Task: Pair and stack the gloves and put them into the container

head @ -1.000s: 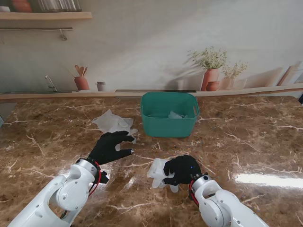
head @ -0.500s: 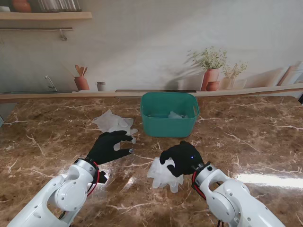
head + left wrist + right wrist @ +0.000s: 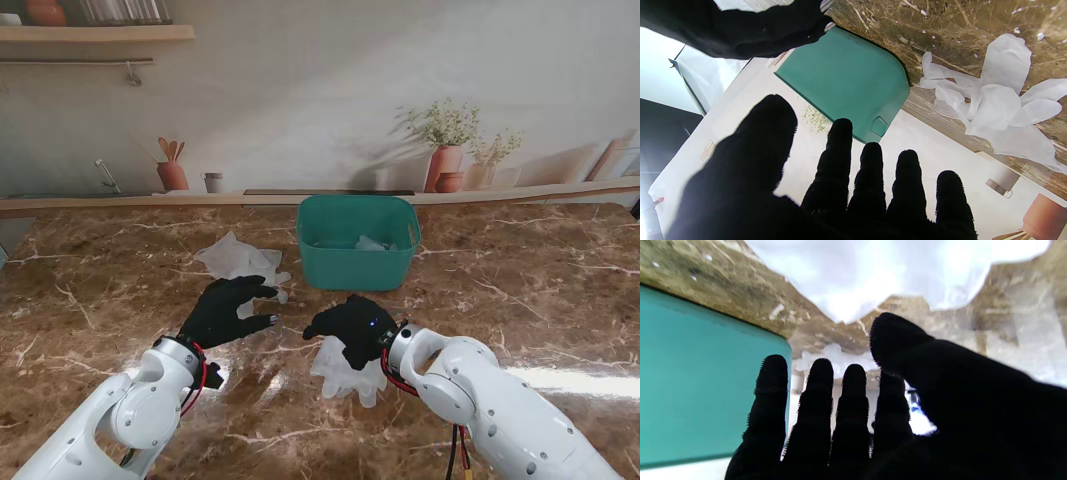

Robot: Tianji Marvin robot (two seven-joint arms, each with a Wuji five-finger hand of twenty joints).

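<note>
Facing plain, unlabelled green container

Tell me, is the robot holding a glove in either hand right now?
No. The left hand hovers open, fingers spread, near the far gloves. The right hand is open over the near glove, fingers straight, gripping nothing.
</note>
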